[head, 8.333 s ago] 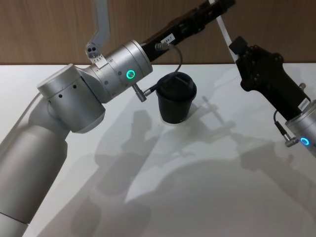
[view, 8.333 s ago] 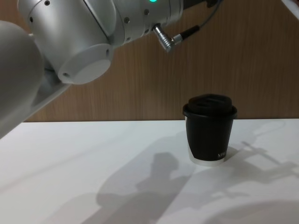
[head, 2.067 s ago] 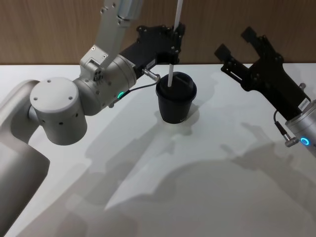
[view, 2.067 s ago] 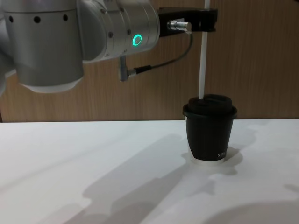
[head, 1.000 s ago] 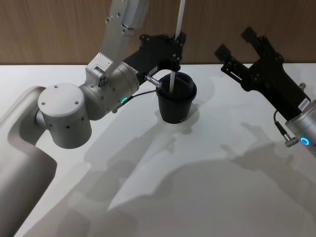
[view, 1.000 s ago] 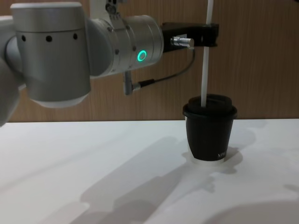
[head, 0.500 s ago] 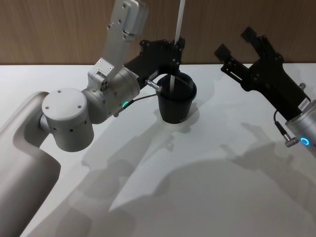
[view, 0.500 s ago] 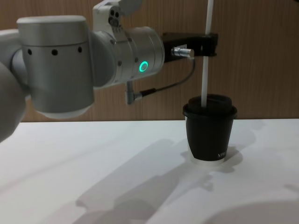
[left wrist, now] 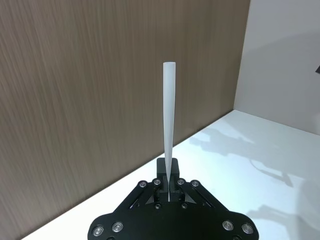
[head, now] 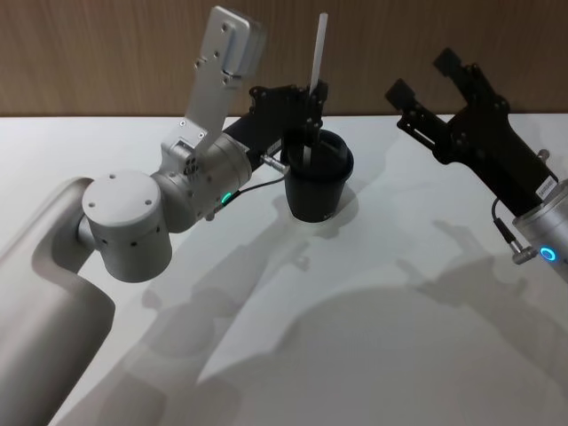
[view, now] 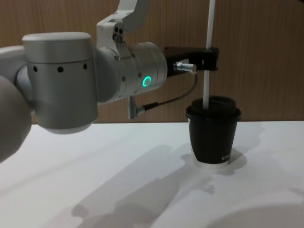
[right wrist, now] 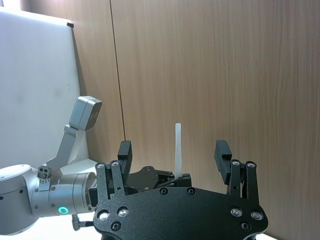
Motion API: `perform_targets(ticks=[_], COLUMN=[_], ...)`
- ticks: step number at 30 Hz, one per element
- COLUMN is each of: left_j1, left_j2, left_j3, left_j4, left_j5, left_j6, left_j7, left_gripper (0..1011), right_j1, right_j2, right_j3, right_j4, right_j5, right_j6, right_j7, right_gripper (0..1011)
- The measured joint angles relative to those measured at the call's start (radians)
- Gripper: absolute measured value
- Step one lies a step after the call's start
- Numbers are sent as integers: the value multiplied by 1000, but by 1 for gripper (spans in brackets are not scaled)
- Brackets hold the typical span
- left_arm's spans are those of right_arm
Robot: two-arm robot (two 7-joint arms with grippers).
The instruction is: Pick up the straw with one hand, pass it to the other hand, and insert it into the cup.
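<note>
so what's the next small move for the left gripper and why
Probably open the fingers and let go of the straw. The left gripper is shut on the straw, which stands upright with its lower end in the cup lid, most of its length above. The right gripper waits open.

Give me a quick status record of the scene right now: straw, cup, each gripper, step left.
straw: upright, lower end in the cup lid, upper part sticking out above
cup: upright on the white table, lid on
left gripper: shut on the straw, just above the lid
right gripper: open, raised to the right of the cup, holding nothing
step left: left gripper to release the straw, right now
</note>
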Motion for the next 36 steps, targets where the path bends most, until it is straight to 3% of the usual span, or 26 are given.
perform_targets(ticks=[5, 9, 24, 25, 28, 29, 36], left_j1=[4, 5, 9, 9, 9, 10, 20], left_j2=[-5, -7, -12, -12, -12, -12, -10], left_j3=[-2, -4, -6, -6, -7, -8, -17], left_j4=[8, 12, 20, 20, 20, 20, 18], left_j5=[3, 4, 6, 6, 7, 7, 3], left_j6=[-2, -3, -5, -5, -6, -7, -26], left_j7=[2, 3, 5, 5, 5, 4, -9], left_gripper=[15, 88, 544, 614, 671, 734, 918], right_j1=[0, 0, 0, 0, 0, 0, 1], right_j2=[0, 0, 0, 0, 1, 2, 15], right_j3=[0, 0, 0, 0, -1, -2, -8], right_j4=[0, 0, 0, 0, -1, -3, -21], right_j5=[0, 0, 0, 0, 0, 0, -22], right_j6=[0, 0, 0, 0, 2, 5, 48], right_j7=[0, 0, 0, 0, -1, -5, -51], right_gripper=[1001, 1001, 1001, 1001, 1001, 1001, 1001])
